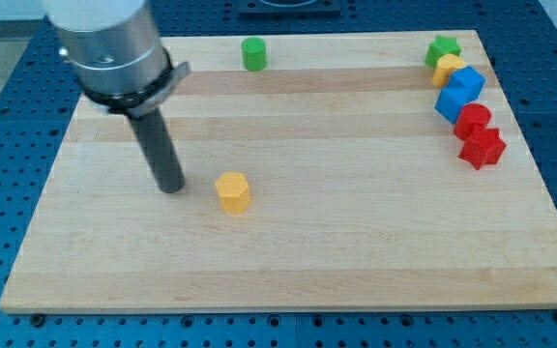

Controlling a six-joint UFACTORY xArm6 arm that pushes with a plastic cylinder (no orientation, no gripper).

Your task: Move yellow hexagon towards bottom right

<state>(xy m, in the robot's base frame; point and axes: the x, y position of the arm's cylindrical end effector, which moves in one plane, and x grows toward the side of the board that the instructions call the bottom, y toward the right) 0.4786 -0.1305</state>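
One yellow hexagon just right of my tip; no jaws, no legible writing.

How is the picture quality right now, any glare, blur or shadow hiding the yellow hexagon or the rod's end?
Camera view: even, soft light, no glare on the wooden board. The yellow hexagon is sharp, with only a faint shadow at its base. My tip is clear, just to the view's left of the hexagon, apart from it. The arm's upper grey housing is cropped by the view's top.
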